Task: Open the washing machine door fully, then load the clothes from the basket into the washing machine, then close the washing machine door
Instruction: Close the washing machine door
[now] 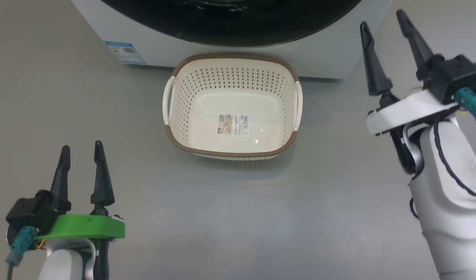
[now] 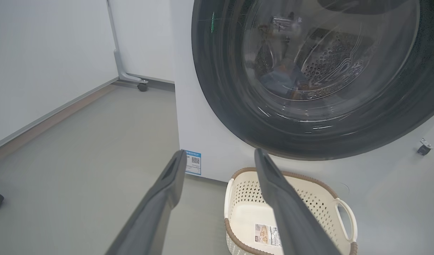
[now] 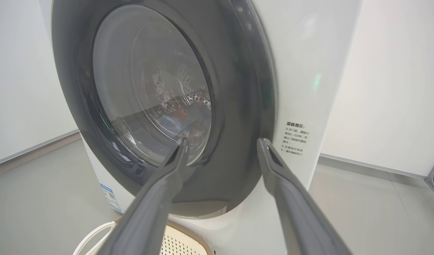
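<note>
Head view: the basket (image 1: 230, 79) sits on the grey floor (image 1: 238, 217) dead centre. It's empty, and the label sticker (image 1: 233, 124) on its bottom is in plain sight. Straight up at 12 o'clock stands the washing machine (image 1: 323, 54), its white front just beyond the basket's far rim, with a blue sticker (image 1: 124, 51) at 11 o'clock on its lower corner.

The washing machine door (image 1: 238, 23) is shut: in the right wrist view its glossy black rim lies flush against the cabinet. Through the glass in the left wrist view, the clothes (image 2: 282, 76) show as a bluish heap low in the steel drum, too blurred to read any print.

The left hand (image 1: 82, 145) hovers at 7 o'clock above bare floor, well apart from the basket, fingers spread wide and nothing between them. The right hand (image 1: 382, 18) is up at 2 o'clock beside the machine's corner, jaws wide as well, gripping nothing, its fingers pointing at the door without touching it.
</note>
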Robot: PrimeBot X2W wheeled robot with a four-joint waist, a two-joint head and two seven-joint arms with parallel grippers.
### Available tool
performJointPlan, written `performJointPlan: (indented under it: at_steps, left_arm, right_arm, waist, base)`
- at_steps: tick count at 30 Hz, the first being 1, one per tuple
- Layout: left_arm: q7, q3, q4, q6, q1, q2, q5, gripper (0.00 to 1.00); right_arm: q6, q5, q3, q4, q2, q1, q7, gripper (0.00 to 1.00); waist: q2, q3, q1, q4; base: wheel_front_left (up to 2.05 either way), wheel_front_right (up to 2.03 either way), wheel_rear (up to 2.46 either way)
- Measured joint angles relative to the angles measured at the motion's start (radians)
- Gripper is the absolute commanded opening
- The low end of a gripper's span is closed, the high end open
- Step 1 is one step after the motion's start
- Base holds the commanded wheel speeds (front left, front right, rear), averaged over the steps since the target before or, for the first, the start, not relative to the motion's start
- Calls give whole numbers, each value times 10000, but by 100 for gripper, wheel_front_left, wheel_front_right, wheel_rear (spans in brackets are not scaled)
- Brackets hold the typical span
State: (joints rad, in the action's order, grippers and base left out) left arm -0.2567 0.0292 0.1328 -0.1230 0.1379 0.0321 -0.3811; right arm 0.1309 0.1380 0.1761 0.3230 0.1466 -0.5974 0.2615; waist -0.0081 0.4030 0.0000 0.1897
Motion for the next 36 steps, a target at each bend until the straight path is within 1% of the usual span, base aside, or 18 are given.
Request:
performJointPlan:
  at_steps: [5,12,21,27,29,33,36]
  left_arm:
    - [2,-52,293,0,-295,0,385,100]
    - [2,-19,915,0,-916,4,399,100]
    - [2,-67,1083,-10,-1830,13,600,100]
    - [2,-228,1047,-10,-2121,15,915,100]
    - [2,-230,1009,-10,-2197,17,1045,100]
    - [4,-245,849,-10,-2304,17,1085,100]
    - [2,-263,754,-10,-2313,17,1083,100]
  right_arm:
    - [0,27,-84,-320,-163,1222,-2,100]
    - [0,130,-466,-646,-211,2822,-2,100]
    - [-25,199,-817,-953,-251,4545,-4,100]
    - [-27,169,-974,-1246,-270,5269,-12,100]
    - [-105,94,-1085,-1373,-261,5458,-13,100]
    - [-117,8,-1244,-1536,-247,5790,-13,100]
    - [-196,4,-1342,-1569,-276,5965,-13,100]
  waist:
    - [0,-674,0,-362]
    - [0,-1678,0,-801]
    - [0,-2910,-1,-1303]
    - [0,-3490,-1,-1679]
    - [0,-3646,-1,-1774]
    - [0,-3846,-1,-1901]
    - [0,-3906,-1,-1924]
  base:
    - [0,0,0]
    - [0,0,0]
    - [0,0,0]
    - [0,0,0]
    - [0,0,0]
    - [0,0,0]
    - [0,0,0]
